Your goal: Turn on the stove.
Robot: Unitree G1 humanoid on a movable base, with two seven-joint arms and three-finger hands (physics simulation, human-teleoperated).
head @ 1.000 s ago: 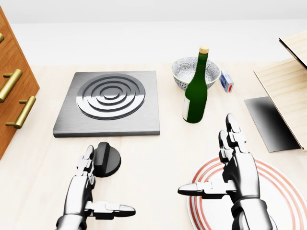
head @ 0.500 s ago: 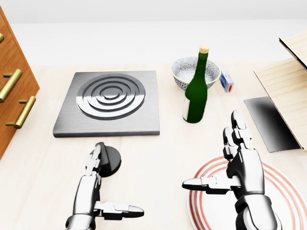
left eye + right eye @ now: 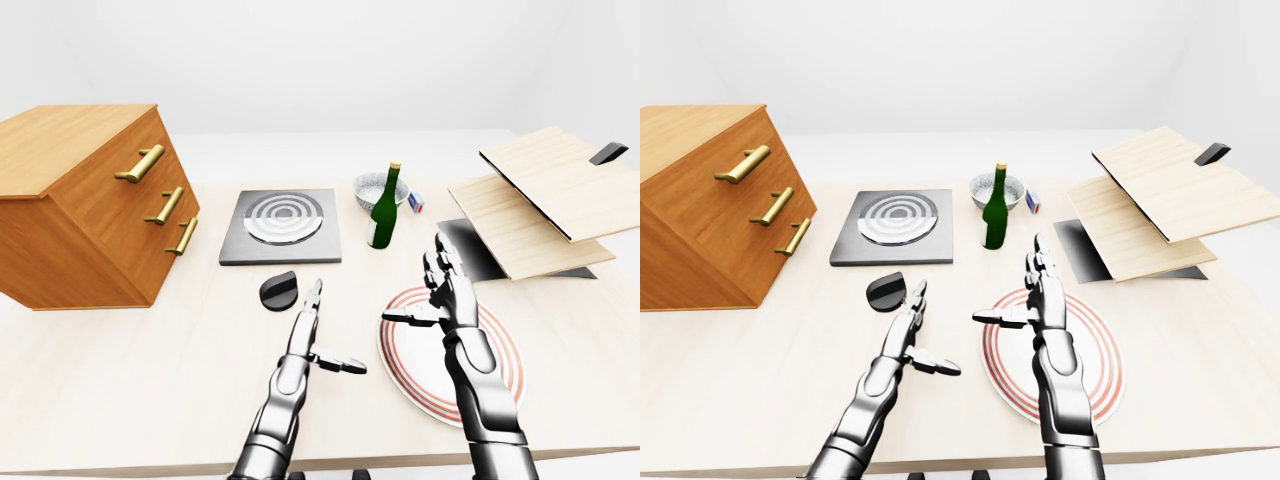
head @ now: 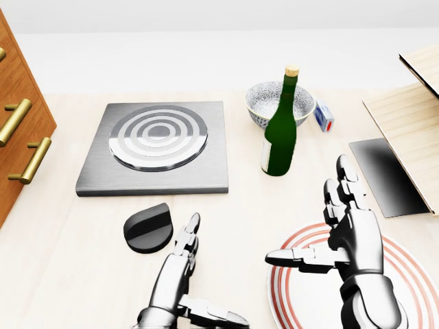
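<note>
The stove (image 4: 154, 147) is a grey square plate with concentric rings, lying flat on the pale wooden table (image 4: 62, 267) in the upper left part of the head view. Its black knob (image 4: 148, 227) sits on the table just below the stove's lower edge, apart from the plate, with its grip ridge running diagonally.

The left hand (image 4: 180, 271) enters from the bottom of the head view, to the right of the knob. Its fingers (image 4: 188, 236) are extended and its thumb points right; the hand is released and grasps nothing. The fingertips are near the knob's right edge but do not touch it.

The right hand (image 4: 346, 240) is raised above a white plate with red rings (image 4: 411, 281) at the lower right. Its fingers point upward, its thumb points left, and it is released with nothing in it.

A green bottle (image 4: 281, 133) stands upright to the right of the stove, just below a patterned bowl (image 4: 264, 103). A small blue and red box (image 4: 324, 116) lies just beside the bowl on its right. A wooden drawer chest with brass handles (image 3: 90, 205) stands at the left of the left-eye view. Light wooden boards (image 3: 545, 195) overlap above a dark flat sheet (image 4: 387, 175) at the right.
</note>
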